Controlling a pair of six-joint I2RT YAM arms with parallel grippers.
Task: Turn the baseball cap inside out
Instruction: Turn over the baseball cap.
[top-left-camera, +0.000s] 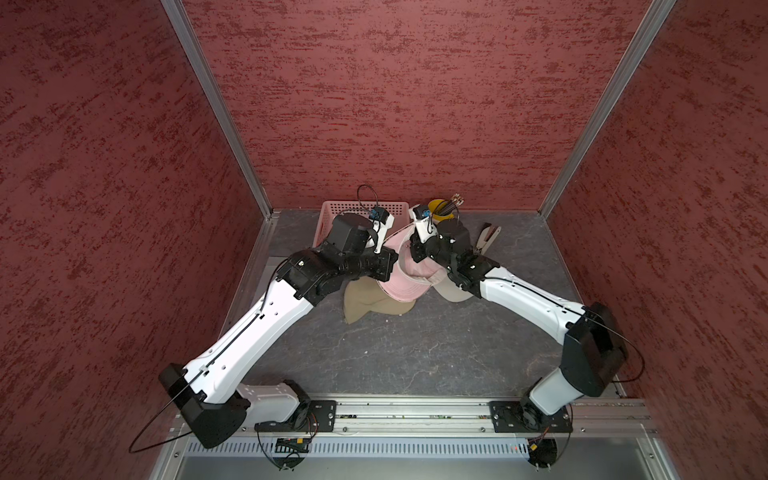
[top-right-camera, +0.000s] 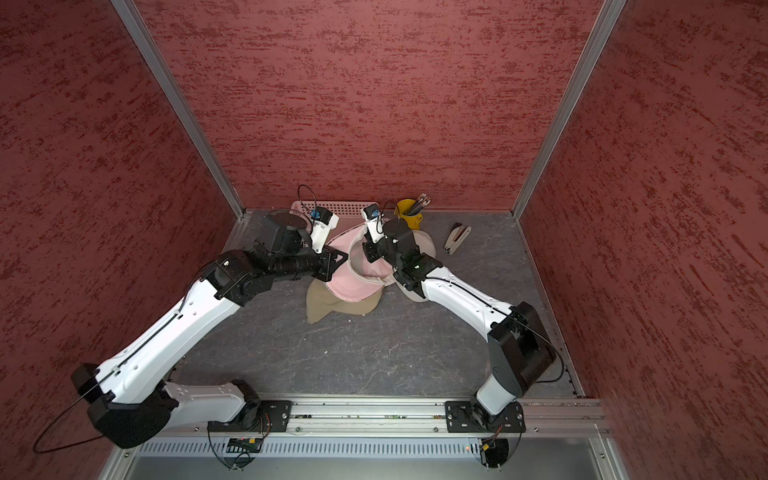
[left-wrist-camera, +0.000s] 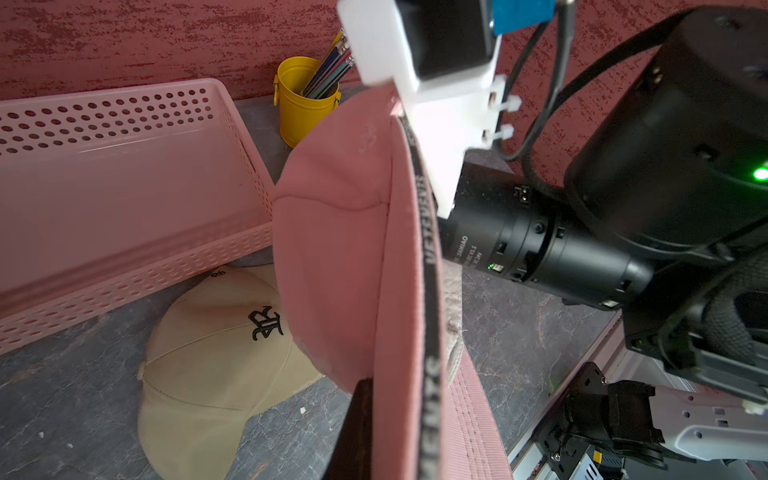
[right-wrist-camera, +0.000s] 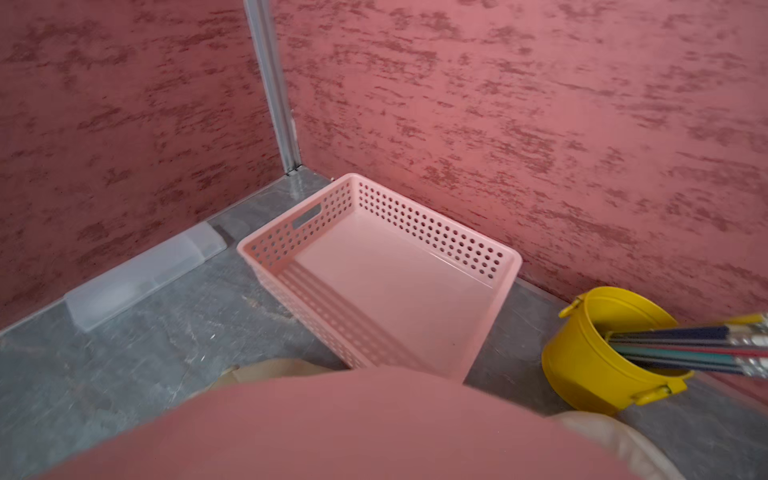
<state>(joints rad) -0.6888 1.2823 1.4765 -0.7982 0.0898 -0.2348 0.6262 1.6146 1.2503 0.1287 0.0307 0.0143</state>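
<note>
The pink baseball cap (top-left-camera: 405, 286) (top-right-camera: 353, 286) hangs above the grey table between both arms, its opening with the pale sweatband turned up. My left gripper (top-left-camera: 395, 259) (top-right-camera: 338, 262) is shut on the cap's rim. In the left wrist view a dark finger (left-wrist-camera: 353, 432) presses against the pink cloth (left-wrist-camera: 332, 249) beside the black lettered band. My right gripper (top-left-camera: 411, 251) (top-right-camera: 368, 253) is in the cap's opening, shut. In the right wrist view pink cloth (right-wrist-camera: 374, 436) hides its jaws.
A beige cap (top-left-camera: 370, 303) (left-wrist-camera: 216, 353) lies under the pink one, and an off-white cap (top-left-camera: 455, 291) lies under the right arm. A pink perforated basket (top-left-camera: 332, 203) (right-wrist-camera: 415, 224), a yellow cup of pencils (top-right-camera: 409, 212) (right-wrist-camera: 598, 357) and a stapler (top-right-camera: 456, 239) stand along the back wall.
</note>
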